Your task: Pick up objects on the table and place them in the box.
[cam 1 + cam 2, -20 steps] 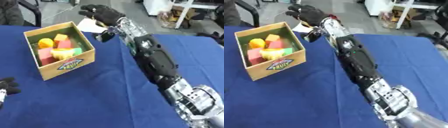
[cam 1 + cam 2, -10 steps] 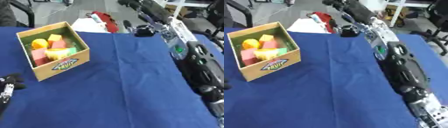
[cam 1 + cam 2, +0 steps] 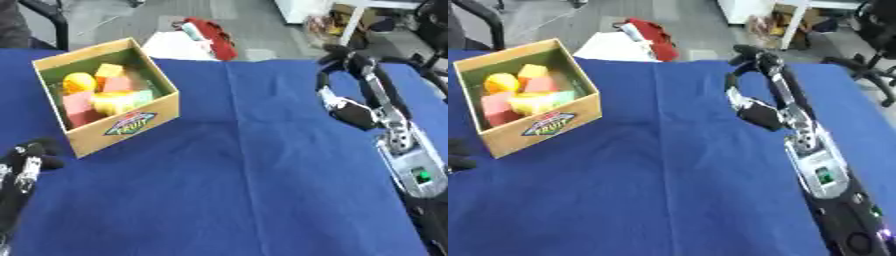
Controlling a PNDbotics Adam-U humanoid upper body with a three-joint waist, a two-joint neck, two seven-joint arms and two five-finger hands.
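Observation:
The cardboard box [image 3: 131,122] stands at the table's left, holding several coloured pieces: a yellow ball [image 3: 77,81], pink blocks [image 3: 77,102], a yellow piece and a green one. My right hand [image 3: 773,95] hangs over the blue cloth at the right, far from the box. Its fingers are relaxed and arch over with nothing in them. At the lower left corner hovers my left hand [image 3: 26,161], fingers up, holding nothing. No loose object shows on the cloth.
A blue cloth [image 3: 236,175] covers the whole table. Beyond the far edge lie a red bag [image 3: 651,40] and white paper [image 3: 614,50] on the floor. A black chair [image 3: 877,35] stands at the far right.
My right arm has drawn back from beyond the table's far edge to the right side of the table. The camera has shifted, so the box sits differently in the picture.

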